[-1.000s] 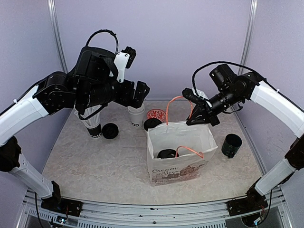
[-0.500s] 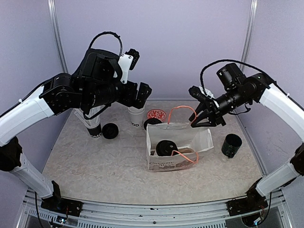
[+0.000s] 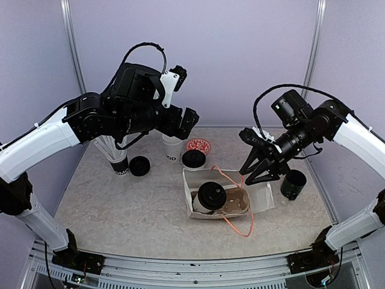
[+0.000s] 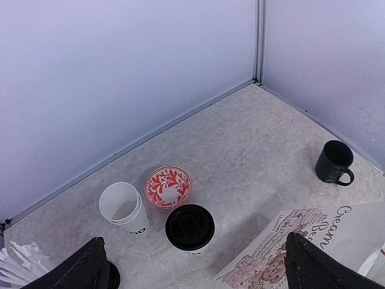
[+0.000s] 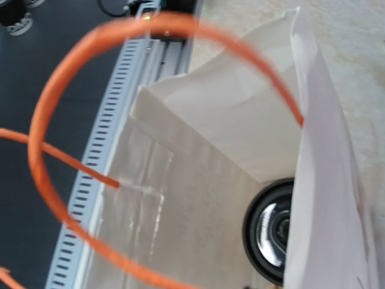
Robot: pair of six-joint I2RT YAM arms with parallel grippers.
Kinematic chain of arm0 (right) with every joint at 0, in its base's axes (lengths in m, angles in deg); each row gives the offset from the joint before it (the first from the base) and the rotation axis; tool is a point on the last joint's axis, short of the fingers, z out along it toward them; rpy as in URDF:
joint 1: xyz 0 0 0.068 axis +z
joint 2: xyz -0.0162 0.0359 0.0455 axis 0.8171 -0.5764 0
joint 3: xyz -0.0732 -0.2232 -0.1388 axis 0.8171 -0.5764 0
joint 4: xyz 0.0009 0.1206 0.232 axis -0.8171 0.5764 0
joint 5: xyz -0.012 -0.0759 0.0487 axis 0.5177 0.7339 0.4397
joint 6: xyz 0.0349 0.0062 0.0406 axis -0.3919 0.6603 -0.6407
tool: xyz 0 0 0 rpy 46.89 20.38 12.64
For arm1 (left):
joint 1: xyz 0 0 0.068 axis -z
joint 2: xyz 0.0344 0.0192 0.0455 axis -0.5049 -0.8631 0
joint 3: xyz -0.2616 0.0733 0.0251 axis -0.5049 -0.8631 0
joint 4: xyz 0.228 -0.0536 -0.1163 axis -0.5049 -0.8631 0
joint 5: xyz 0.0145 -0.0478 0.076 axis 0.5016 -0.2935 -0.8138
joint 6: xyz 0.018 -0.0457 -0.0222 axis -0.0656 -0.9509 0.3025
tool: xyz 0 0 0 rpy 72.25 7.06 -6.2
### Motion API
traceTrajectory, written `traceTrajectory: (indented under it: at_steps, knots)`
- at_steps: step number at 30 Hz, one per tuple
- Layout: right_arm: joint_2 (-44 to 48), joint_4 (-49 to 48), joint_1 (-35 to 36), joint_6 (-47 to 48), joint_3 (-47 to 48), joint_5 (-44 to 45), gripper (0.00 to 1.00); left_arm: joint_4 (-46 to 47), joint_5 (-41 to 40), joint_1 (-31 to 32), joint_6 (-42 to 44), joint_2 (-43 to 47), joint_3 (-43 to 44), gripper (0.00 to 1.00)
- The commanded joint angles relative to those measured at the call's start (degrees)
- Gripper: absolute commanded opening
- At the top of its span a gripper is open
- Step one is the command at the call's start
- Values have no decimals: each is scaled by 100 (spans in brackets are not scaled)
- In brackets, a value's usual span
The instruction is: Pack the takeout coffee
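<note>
Left jaws wide apart, empty. One lidded cup [image 3: 194,158] stands on counter [image 3: 120,205], behind bag [image 3: 261,197]. Other cup [image 3: 212,195] inside tipped bag. Right jaws partly apart, empty. We think cups are light and squashy: squeeze the sides gently.

Bright even light, soft shadows on tabletop [image 3: 120,211]; right wrist view blurry, orange handle [image 5: 156,23] smeared, unfocused.

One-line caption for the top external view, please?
Right pincer open over the paper bag holding one lidded cup; second lidded cup stands beside the red bowl.
</note>
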State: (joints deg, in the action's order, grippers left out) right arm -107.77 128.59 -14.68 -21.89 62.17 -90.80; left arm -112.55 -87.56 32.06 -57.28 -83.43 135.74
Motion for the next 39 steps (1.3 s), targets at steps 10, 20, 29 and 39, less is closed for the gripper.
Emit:
traceTrajectory:
  at_steps: [10,20,29,39]
  knots:
    - [110,95,198,48,-87,71,35,1555,1472,1353,1869,1134,-1946,99]
    - [-33,47,197,79,74,197,36,1258,404,1717,2228,244,-1377,99]
    - [-115,82,192,38,369,350,35,1215,325,1583,2225,128,-1394,99]
    - [-141,258,136,28,927,521,39,974,927,1267,2373,-234,-1192,92]
